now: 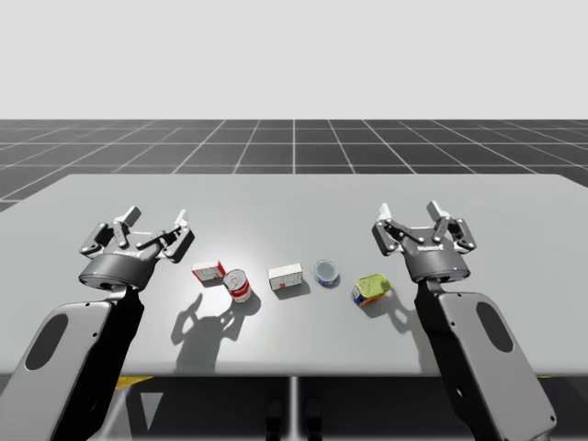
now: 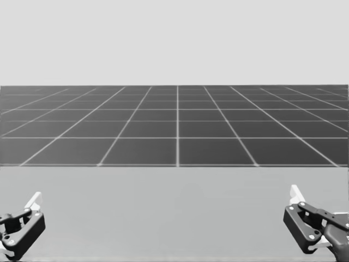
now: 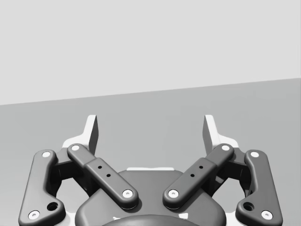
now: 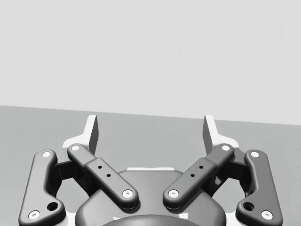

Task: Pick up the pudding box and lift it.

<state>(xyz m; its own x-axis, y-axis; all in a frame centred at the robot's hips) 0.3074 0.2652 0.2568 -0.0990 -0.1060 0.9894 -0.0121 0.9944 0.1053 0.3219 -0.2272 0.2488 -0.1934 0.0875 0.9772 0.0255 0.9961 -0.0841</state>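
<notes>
Pudding box, small and white, markings hard to make out, on counter between red can and flat blue can — well apart from left gripper and right gripper, both spread open

The tabletop looks smooth and matt grey. My left gripper and right gripper have dark, matt, plastic-looking links with bright metallic rivets. The red-and-white can has a pale metallic-looking lid.
</notes>
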